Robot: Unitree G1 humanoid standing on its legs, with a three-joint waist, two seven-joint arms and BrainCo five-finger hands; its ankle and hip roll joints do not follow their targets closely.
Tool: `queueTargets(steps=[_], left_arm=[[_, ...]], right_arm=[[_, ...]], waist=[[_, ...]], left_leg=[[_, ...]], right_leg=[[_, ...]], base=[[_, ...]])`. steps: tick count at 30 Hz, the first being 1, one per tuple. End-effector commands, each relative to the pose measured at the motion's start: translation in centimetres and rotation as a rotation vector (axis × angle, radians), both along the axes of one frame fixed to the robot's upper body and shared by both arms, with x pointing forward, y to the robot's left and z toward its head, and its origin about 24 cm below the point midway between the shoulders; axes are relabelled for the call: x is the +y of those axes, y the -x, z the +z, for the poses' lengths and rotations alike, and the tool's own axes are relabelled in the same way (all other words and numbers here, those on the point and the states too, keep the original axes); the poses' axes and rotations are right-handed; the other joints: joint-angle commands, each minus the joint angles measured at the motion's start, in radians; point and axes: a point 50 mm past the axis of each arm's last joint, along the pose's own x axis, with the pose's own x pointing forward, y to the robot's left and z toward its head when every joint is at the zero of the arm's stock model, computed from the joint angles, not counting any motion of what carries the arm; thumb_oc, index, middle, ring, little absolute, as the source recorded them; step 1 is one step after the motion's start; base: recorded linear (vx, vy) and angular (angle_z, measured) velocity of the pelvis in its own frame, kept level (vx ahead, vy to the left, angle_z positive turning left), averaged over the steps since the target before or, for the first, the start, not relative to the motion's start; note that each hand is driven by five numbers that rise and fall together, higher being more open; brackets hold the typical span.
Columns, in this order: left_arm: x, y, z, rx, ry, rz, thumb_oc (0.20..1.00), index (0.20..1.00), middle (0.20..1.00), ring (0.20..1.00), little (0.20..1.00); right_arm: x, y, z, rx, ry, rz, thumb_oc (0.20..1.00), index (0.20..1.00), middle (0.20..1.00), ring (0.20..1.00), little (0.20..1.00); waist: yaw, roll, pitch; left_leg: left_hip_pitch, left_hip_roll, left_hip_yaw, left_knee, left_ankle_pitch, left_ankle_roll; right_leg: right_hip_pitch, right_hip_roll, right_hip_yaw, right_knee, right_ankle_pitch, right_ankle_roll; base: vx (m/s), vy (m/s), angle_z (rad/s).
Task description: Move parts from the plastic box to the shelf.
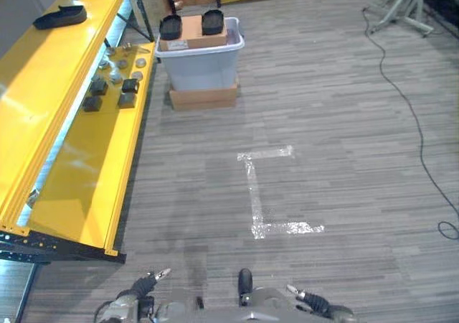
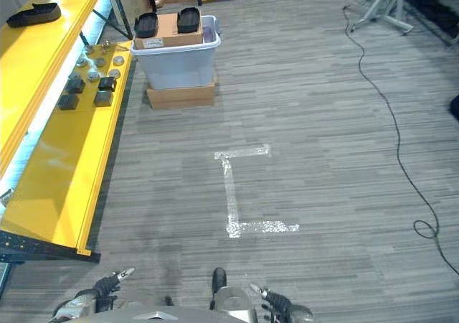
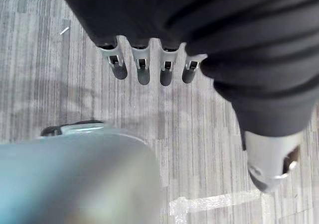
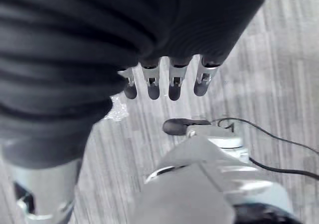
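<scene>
Yellow shelf (image 1: pixel 86 172) with small dark parts (image 1: pixel 109 93)

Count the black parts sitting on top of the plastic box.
2: one black part at the left end of the cardboard box resting on the plastic box, another at its right end. More may lie hidden inside.

Even indoor light, head views clear, wrist views soft up close.

You get bright, flat light across the grey floor (image 1: pixel 337 122), with only faint shadows in the lower middle of the frame. The yellow shelf (image 1: pixel 79 165) at the left throws pale glare along its top faces, and the tape mark (image 1: pixel 258 194) shines white. In the left wrist view the pale shape at lower left is out of focus; the dark cover blurs in both wrist views.
</scene>
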Motion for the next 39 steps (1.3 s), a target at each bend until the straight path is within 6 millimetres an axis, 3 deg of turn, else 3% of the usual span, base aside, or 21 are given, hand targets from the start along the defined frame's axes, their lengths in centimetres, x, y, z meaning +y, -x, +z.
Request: queueTargets(steps=[1,3,5,8,10,12,14,16,18,19,20,21,25,26,27,32,35,37,38,39], left_arm=[[1.0,-0.4,0.4,-0.024,-0.041,-0.037,1.0,1.0,1.0,1.0,1.0],[1.1,0.2,0.2,-0.012,-0.045,-0.028,1.0,1.0,1.0,1.0,1.0],[1.3,1.2,0.0,-0.004,-0.04,-0.042,1.0,1.0,1.0,1.0,1.0],[1.4,1.9,0.0,-0.013,-0.027,-0.024,1.0,1.0,1.0,1.0,1.0],[1.4,2.1,0.0,-0.017,-0.017,-0.017,1.0,1.0,1.0,1.0,1.0],[2.0,2.1,0.0,0.002,-0.035,-0.031,1.0,1.0,1.0,1.0,1.0],[2.1,2.0,0.1,0.008,-0.03,-0.048,1.0,1.0,1.0,1.0,1.0],[2.1,1.7,0.1,0.011,-0.02,-0.062,1.0,1.0,1.0,1.0,1.0],[2.1,0.9,0.3,0.012,-0.033,-0.109,1.0,1.0,1.0,1.0,1.0],[2.1,0.8,0.3,0.005,-0.039,-0.107,1.0,1.0,1.0,1.0,1.0],[2.1,0.4,0.4,-0.011,-0.04,-0.092,1.0,1.0,1.0,1.0,1.0],[2.1,0.2,0.5,-0.017,-0.039,-0.087,1.0,1.0,1.0,1.0,1.0],[2.6,-2.2,1.4,-0.078,-0.04,-0.101,1.0,1.0,1.0,1.0,1.0],[2.6,-2.6,1.5,-0.09,-0.039,-0.107,1.0,1.0,1.0,1.0,1.0],[2.2,-3.8,1.9,-0.126,-0.037,-0.105,1.0,1.0,1.0,1.0,1.0],[1.9,-3.5,1.7,-0.104,-0.026,-0.077,1.0,1.0,1.0,1.0,1.0],[1.5,-2.3,1.0,-0.048,-0.026,-0.06,1.0,1.0,1.0,1.0,1.0],[1.2,-1.4,0.6,-0.011,-0.006,-0.044,1.0,1.0,1.0,1.0,1.0],[1.0,-0.9,0.4,0.003,-0.001,-0.044,1.0,1.0,1.0,1.0,1.0],[0.7,-0.5,0.2,0.012,0.005,-0.054,1.0,1.0,1.0,1.0,1.0]], right_arm=[[-0.8,0.1,0.2,-0.009,0.016,0.0,1.0,1.0,1.0,1.0,1.0],[-0.9,-0.1,0.3,-0.013,0.016,0.004,1.0,1.0,1.0,1.0,1.0],[-1.1,0.3,0.3,0.0,0.013,0.006,1.0,1.0,1.0,1.0,1.0],[-1.3,1.0,0.1,0.028,0.008,0.008,1.0,1.0,1.0,1.0,1.0],[-1.1,1.3,0.0,0.039,-0.004,0.0,1.0,1.0,1.0,1.0,1.0],[-0.3,1.5,-0.3,0.051,-0.019,-0.044,1.0,1.0,1.0,1.0,1.0],[0.1,1.5,-0.5,0.058,-0.042,-0.055,1.0,1.0,1.0,1.0,1.0],[0.7,1.8,-0.6,0.07,-0.051,-0.025,1.0,1.0,1.0,1.0,1.0],[1.0,2.2,-0.8,0.067,-0.063,-0.053,1.0,1.0,1.0,1.0,1.0],[1.3,2.0,-0.8,0.062,-0.081,-0.06,1.0,1.0,1.0,1.0,1.0],[1.8,1.8,-0.9,0.054,-0.083,-0.039,1.0,1.0,1.0,1.0,1.0],[1.9,1.8,-0.9,0.052,-0.081,-0.031,1.0,1.0,1.0,1.0,1.0],[1.8,2.1,-0.9,0.043,-0.071,-0.049,1.0,1.0,1.0,1.0,1.0],[1.6,2.2,-0.9,0.045,-0.068,-0.048,1.0,1.0,1.0,1.0,1.0],[1.1,2.5,-0.9,0.065,-0.043,-0.005,1.0,1.0,1.0,1.0,1.0],[0.4,3.7,-1.0,0.108,-0.023,-0.008,1.0,1.0,1.0,1.0,1.0],[0.2,3.7,-0.9,0.117,-0.018,-0.026,1.0,1.0,1.0,1.0,1.0],[0.2,3.3,-0.9,0.105,-0.022,-0.029,1.0,1.0,1.0,1.0,1.0],[0.2,3.0,-0.8,0.096,-0.021,-0.027,1.0,1.0,1.0,1.0,1.0],[0.0,2.2,-0.6,0.076,0.004,0.009,1.0,1.0,1.0,1.0,1.0]], waist=[[0.018,-0.018,0.018],[0.034,-0.015,0.025],[0.07,-0.005,0.039],[0.096,0.005,0.046],[0.104,0.003,0.041],[0.112,-0.013,0.013],[0.112,-0.023,0.006],[0.104,-0.026,-0.001],[0.089,-0.01,-0.002],[0.08,0.001,0.001],[0.064,0.006,0.006],[0.06,0.007,0.008],[0.007,0.002,0.021],[-0.005,-0.003,0.025],[-0.046,-0.014,0.028],[-0.071,-0.021,0.024],[-0.066,-0.013,0.009],[-0.061,-0.007,0.002],[-0.061,-0.008,-0.002],[-0.053,-0.02,-0.001]], left_leg=[[0.051,-0.04,0.034,-0.231,0.104,0.063],[0.035,-0.038,0.02,-0.302,0.141,0.048],[-0.026,-0.029,-0.013,-0.382,0.227,0.011],[-0.064,-0.017,-0.017,-0.422,0.273,-0.008],[-0.071,-0.015,0.003,-0.42,0.254,-0.001],[-0.05,-0.026,0.056,-0.407,0.189,0.055],[-0.039,-0.036,0.063,-0.397,0.165,0.079],[-0.006,-0.044,0.085,-0.406,0.138,0.112],[0.044,-0.045,0.081,-0.419,0.116,0.141],[0.073,-0.037,0.077,-0.424,0.103,0.145],[0.11,-0.037,0.078,-0.431,0.089,0.148],[0.119,-0.037,0.078,-0.435,0.087,0.148],[0.189,-0.037,0.07,-0.459,0.063,0.13],[0.201,-0.042,0.065,-0.457,0.054,0.128],[0.244,-0.058,0.051,-0.445,0.005,0.122],[0.324,-0.064,0.033,-0.415,-0.062,0.107],[0.332,-0.034,0.018,-0.368,-0.02,0.082],[0.309,-0.014,0.002,-0.27,0.048,0.062],[0.303,-0.008,-0.008,-0.192,0.076,0.052],[0.23,-0.007,-0.025,0.076,0.153,0.029]], right_leg=[[-0.008,0.003,0.071,0.119,-0.087,0.095],[0.016,0.012,0.079,0.114,-0.097,0.098],[0.068,0.031,0.093,0.093,-0.119,0.09],[0.107,0.04,0.095,0.091,-0.146,0.085],[0.123,0.034,0.095,0.105,-0.169,0.09],[0.134,0.012,0.082,0.161,-0.205,0.107],[0.123,-0.001,0.068,0.22,-0.192,0.115],[0.08,-0.034,0.026,0.374,-0.127,0.151],[-0.016,-0.064,0.002,0.636,-0.032,0.196],[-0.069,-0.075,-0.003,0.716,-0.001,0.199],[-0.133,-0.079,-0.012,0.719,-0.009,0.195],[-0.143,-0.079,-0.015,0.717,-0.014,0.193],[-0.18,-0.059,-0.025,0.407,-0.054,0.173],[-0.181,-0.058,-0.022,0.337,-0.047,0.171],[-0.219,-0.066,0.008,0.185,0.01,0.183],[-0.247,-0.08,-0.003,0.132,0.076,0.189],[-0.208,-0.047,-0.005,0.123,0.048,0.148],[-0.188,-0.027,0.002,0.137,0.018,0.122],[-0.182,-0.019,0.009,0.144,0.002,0.108],[-0.155,-0.013,0.018,0.147,-0.023,0.076]], base=[[0.38,0.076,-0.25],[0.28,0.049,-0.17],[0.4,0.113,-0.25],[0.32,0.147,-0.18],[0.31,0.211,-0.19],[0.36,0.273,-0.09],[0.22,0.183,0.01],[0.27,0.234,0.01],[0.35,0.282,-0.07],[0.38,0.23,0.22],[0.32,0.149,0.34],[0.35,0.058,0.32],[0.32,-0.049,0.25],[0.52,-0.073,0.81],[0.49,-0.064,0.59],[0.52,-0.173,0.44],[0.43,-0.247,0.11],[0.35,-0.21,-0.12],[0.51,-0.336,-0.62],[0.43,-0.299,-0.59]])
